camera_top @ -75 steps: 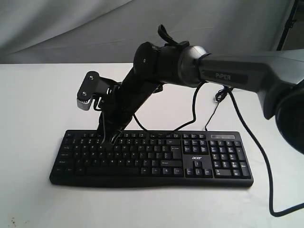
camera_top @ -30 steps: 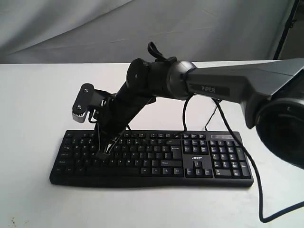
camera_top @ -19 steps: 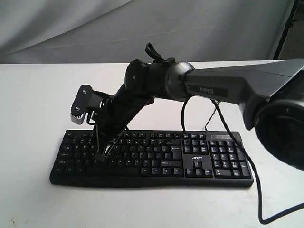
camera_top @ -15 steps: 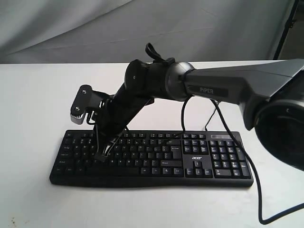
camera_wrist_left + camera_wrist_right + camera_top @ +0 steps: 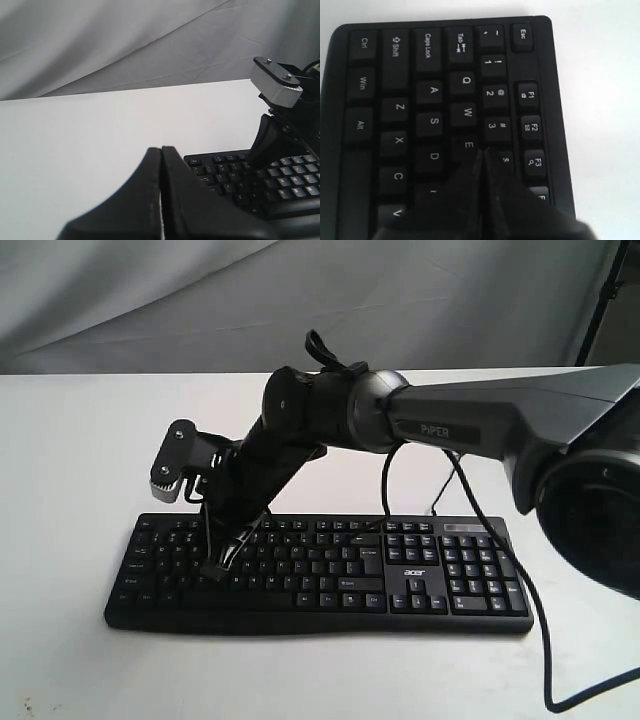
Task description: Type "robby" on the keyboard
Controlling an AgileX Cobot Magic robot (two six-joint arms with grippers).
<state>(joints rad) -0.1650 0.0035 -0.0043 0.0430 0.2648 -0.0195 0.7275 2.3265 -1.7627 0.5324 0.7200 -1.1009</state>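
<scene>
The black keyboard (image 5: 330, 570) lies across the white table, its "acer" logo by the number pad. My right gripper (image 5: 213, 570) reaches across from the right and points steeply down onto the left letter keys, fingers shut with nothing between them. In the right wrist view its tip (image 5: 481, 151) sits beside the E key (image 5: 468, 145), at the edge of the 4 key, and hides the keys behind it; the keyboard (image 5: 430, 90) fills that view. My left gripper (image 5: 161, 149) is shut and empty, off the keyboard's (image 5: 235, 172) left end, outside the exterior view.
The right arm's wrist camera (image 5: 175, 462) juts out over the keyboard's far left corner. Black cables (image 5: 545, 640) trail over the table at the right and behind the keyboard. White table (image 5: 80, 460) surrounds the keyboard; a grey cloth backdrop (image 5: 150, 300) hangs behind.
My right gripper swung left and down from the upper rows onto the left letter keys. Over the last half second it has held still.
</scene>
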